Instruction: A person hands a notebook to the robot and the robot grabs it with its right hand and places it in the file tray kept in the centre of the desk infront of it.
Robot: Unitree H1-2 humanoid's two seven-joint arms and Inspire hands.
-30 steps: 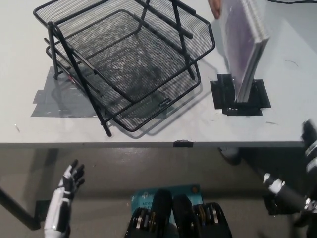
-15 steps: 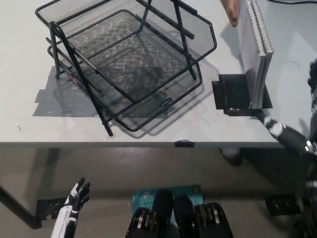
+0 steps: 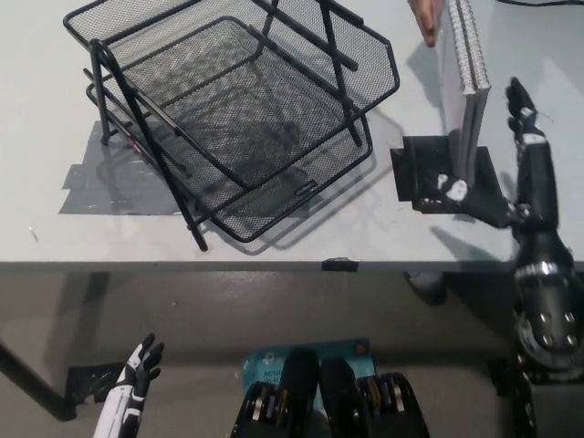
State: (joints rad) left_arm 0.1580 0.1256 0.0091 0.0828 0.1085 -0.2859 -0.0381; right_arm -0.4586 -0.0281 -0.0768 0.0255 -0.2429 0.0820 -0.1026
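I judged the handover underway: my right hand [image 3: 511, 178], fingers spread, flanked the upright notebook [image 3: 465, 82]; next, closing on it.

Office or lab: white desk [image 3: 274, 242] with wire file tray [image 3: 228, 109].

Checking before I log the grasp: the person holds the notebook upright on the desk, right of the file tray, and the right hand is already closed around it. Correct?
Not quite. In the head view the right hand is open beside the notebook, not closed around it. The rest holds: the person's hand holds it upright on the desk, right of the file tray.
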